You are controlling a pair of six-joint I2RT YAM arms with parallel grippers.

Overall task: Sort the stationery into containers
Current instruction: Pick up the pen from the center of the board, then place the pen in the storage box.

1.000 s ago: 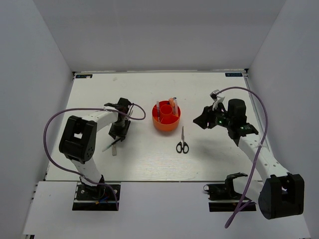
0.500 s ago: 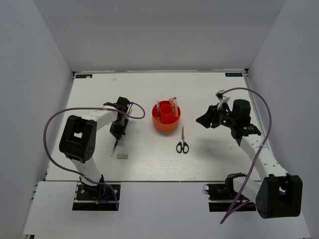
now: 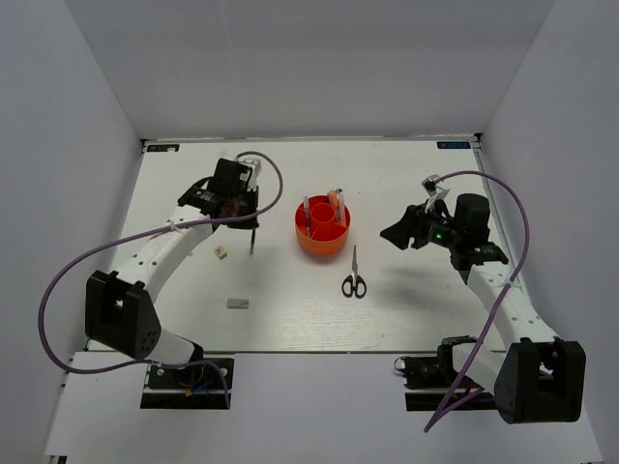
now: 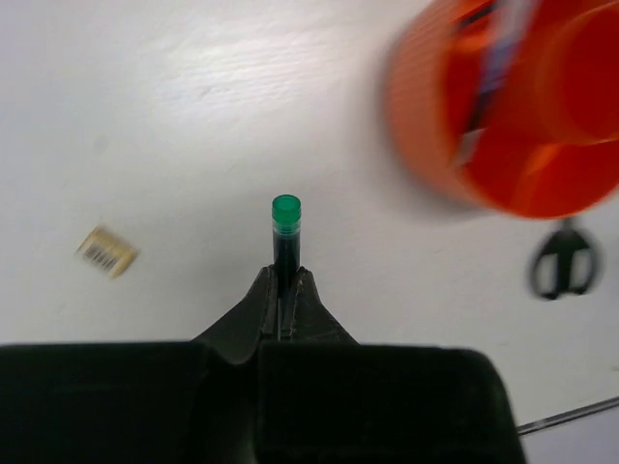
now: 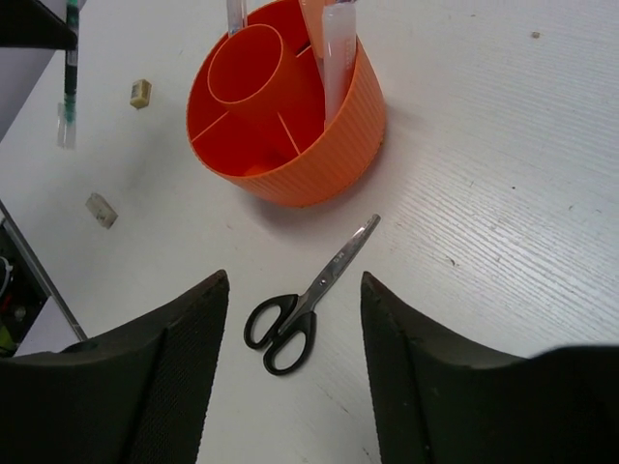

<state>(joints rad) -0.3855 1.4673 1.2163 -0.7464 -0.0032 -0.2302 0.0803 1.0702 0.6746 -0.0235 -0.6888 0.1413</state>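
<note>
Markers [image 5: 338,53] are stood in the tub [image 5: 309,164]; a pen [image 4: 285,232] is clamped in the left gripper [image 4: 283,285]; scissors [image 5: 290,324] are left unsorted; the right gripper [image 5: 293,280] is open.

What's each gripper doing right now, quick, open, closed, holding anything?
Left gripper: closed on a pen.
Right gripper: open, holding nothing.

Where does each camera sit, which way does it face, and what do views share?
Top external: above and behind the bases, looking down at the table; left arm and right arm show.
Left wrist: on that arm, looking down past left jaws shut on a pen.
Right wrist: on that arm, looking down between open right jaws.
Shared: tub and scissors in all three.
</note>
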